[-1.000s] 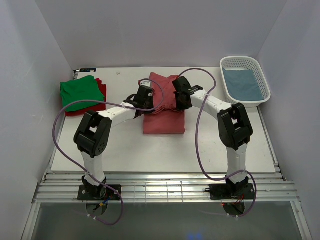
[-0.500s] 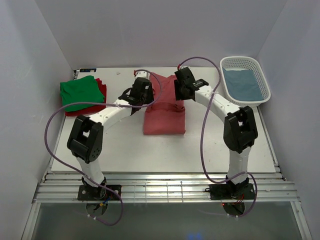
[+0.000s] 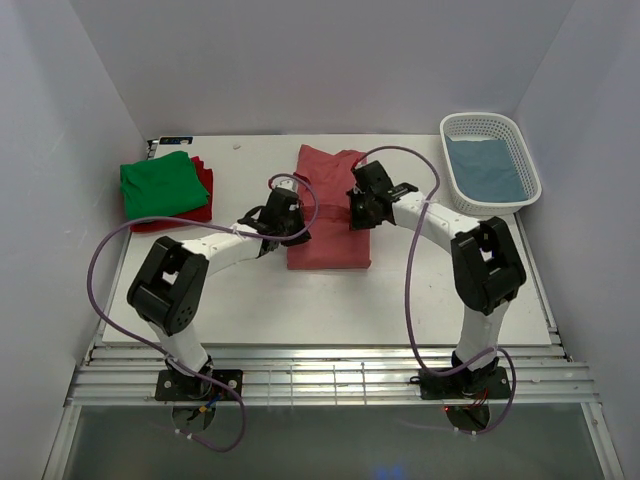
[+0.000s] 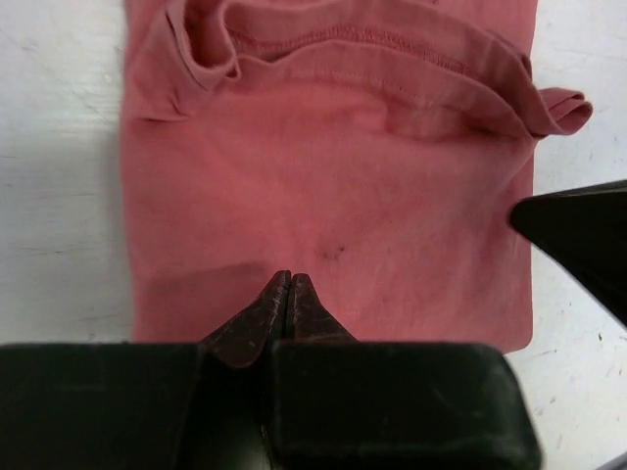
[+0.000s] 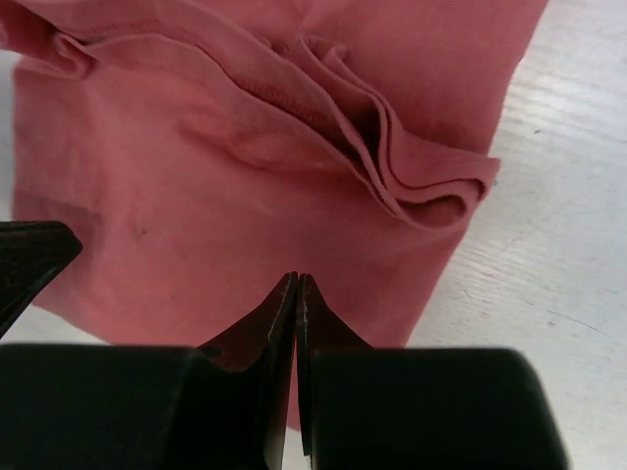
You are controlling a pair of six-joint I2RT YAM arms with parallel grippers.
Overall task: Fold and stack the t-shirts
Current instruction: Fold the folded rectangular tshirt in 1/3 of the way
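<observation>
Pink shirt [image 3: 328, 242] half-folded; left gripper [image 4: 289, 279], right gripper [image 5: 296, 282] pinched shut, empty, over it. Next, likely: open, grasp far end, fold.

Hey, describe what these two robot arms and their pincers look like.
Both the left arm and right arm have white links with bulky black joint housings, on black base plates. A thin purple cable loops along each. The left pincer and right pincer are dark and glossy, tapering to wedge tips.
</observation>
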